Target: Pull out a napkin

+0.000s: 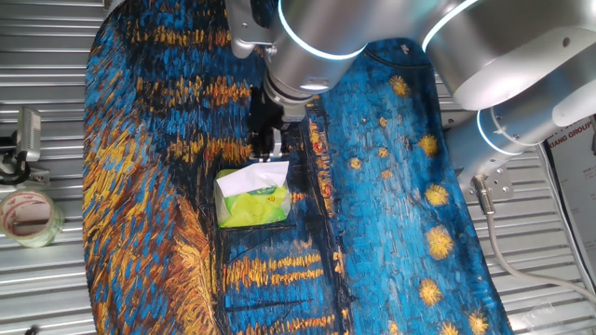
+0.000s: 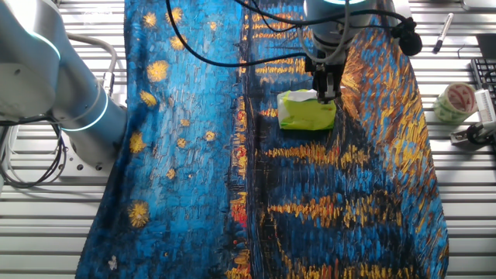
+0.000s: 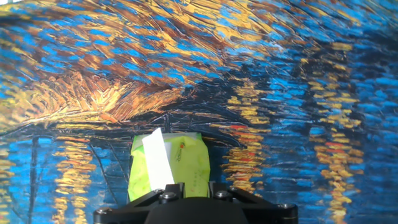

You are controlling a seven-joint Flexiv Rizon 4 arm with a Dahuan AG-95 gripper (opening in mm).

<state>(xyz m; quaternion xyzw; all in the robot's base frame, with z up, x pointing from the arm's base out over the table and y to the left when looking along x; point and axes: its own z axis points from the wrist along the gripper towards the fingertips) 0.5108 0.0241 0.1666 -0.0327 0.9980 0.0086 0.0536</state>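
Observation:
A lime-green tissue pack (image 1: 253, 207) lies on the painted cloth, also seen in the other fixed view (image 2: 306, 115) and the hand view (image 3: 186, 165). A white napkin (image 1: 251, 178) stands up out of the pack's top; it shows as a small white patch (image 2: 307, 95) and as a white strip (image 3: 158, 160). My gripper (image 1: 271, 154) hangs straight down over the pack (image 2: 327, 94), its narrow fingertips nearly together, some way above the napkin. In the hand view the gripper's black body and its two fingertips show at the bottom edge.
A blue and orange painted cloth (image 1: 391, 214) covers the slatted metal table. A roll of tape (image 1: 28, 216) lies at the table's edge, also in the other fixed view (image 2: 456, 101). A metal clip (image 2: 473, 132) lies beside the roll. A pen (image 2: 443, 31) lies further back.

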